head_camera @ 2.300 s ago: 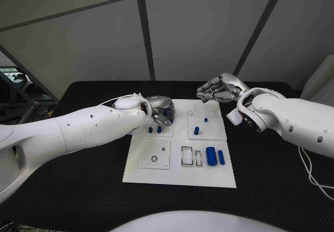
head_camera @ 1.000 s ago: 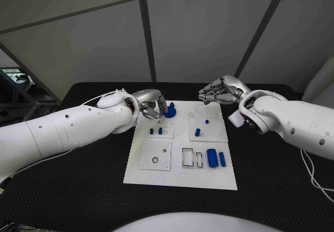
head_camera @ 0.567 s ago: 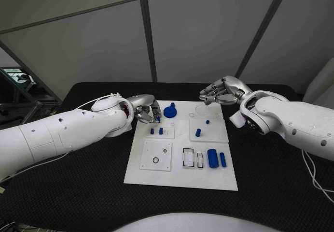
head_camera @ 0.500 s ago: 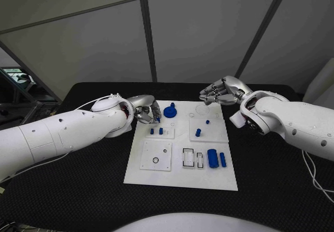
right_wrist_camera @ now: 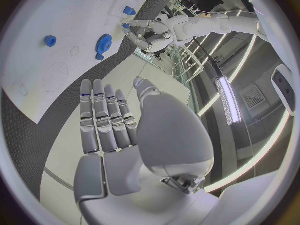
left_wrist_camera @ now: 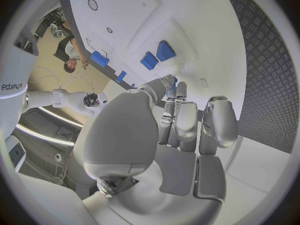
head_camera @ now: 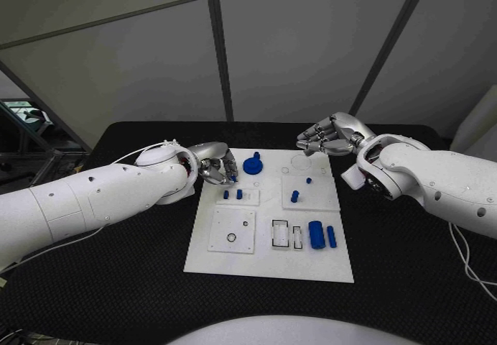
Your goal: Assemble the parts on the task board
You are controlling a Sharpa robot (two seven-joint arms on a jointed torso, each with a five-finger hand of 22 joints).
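Since 2.3 s ago, the left hand (head_camera: 217, 167) has drawn back from over the task board (head_camera: 271, 251) to its far left edge, and a blue gear-like part (head_camera: 253, 165), covered by that hand then, shows on the board's far left corner. The hand holds a small blue peg; in the left wrist view its fingers (left_wrist_camera: 187, 125) are curled inward toward the palm, with the blue parts on the board beyond the fingertips. The right hand (head_camera: 330, 136) hovers above the board's far right corner with fingers bent and nothing in its grasp. Near the board's middle stand two small blue pegs (head_camera: 233, 194) and one short blue peg (head_camera: 294, 195). At the board's right side lie a thick blue cylinder (head_camera: 316, 235) and a thin blue bar (head_camera: 330, 236).
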